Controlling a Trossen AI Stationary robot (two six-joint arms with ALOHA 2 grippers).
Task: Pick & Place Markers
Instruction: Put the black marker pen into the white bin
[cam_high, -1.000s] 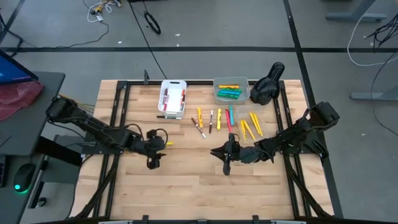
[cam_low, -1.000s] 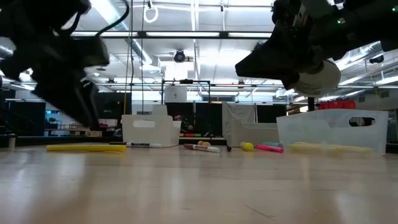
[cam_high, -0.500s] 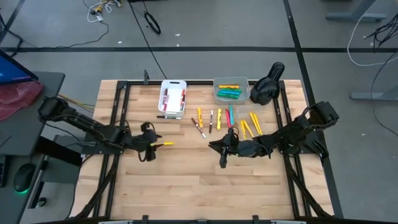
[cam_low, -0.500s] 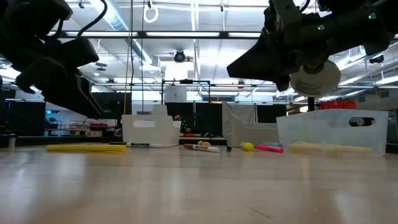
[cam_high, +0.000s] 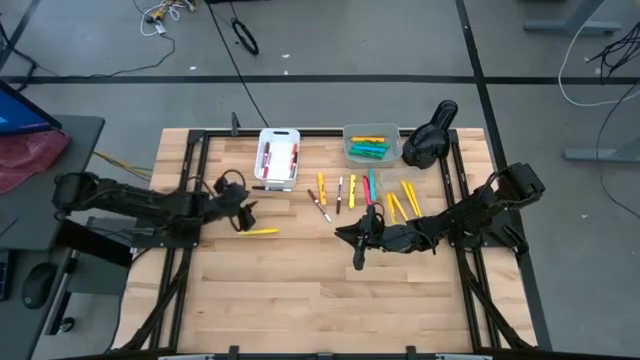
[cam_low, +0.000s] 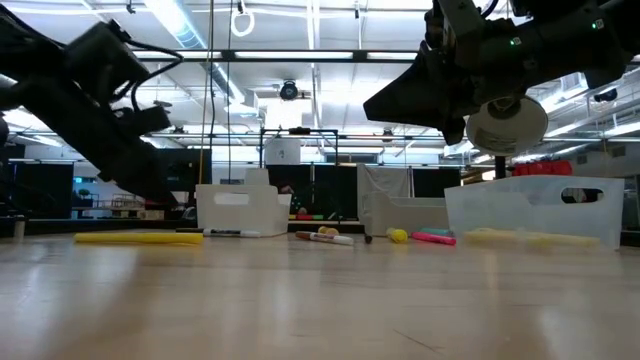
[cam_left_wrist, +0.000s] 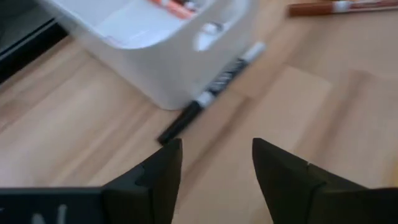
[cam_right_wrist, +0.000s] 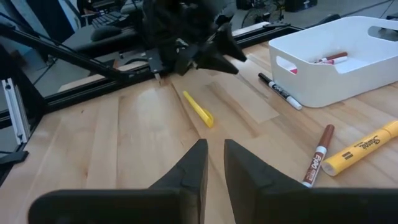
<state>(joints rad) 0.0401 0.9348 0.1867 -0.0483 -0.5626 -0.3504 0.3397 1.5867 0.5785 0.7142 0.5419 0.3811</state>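
One yellow marker (cam_right_wrist: 364, 148) reads "Sharpie", probably | left gripper (cam_left_wrist: 214, 171) jaws apart, empty | right gripper (cam_right_wrist: 214, 163) jaws nearly closed, empty

- Yellow marker (cam_high: 260, 231) flat on bare wood, alone, well left of the rest.
- Black marker (cam_high: 268, 187) flat, touching the white bin's near wall.
- Loose row (cam_high: 352, 195) mid-table: yellow, brown-and-white, teal, pink, lying roughly parallel, near one another.
- Red-capped markers (cam_high: 279, 157) lying in the white bin.
- Green and yellow markers (cam_high: 368, 148) lying in the grey bin.
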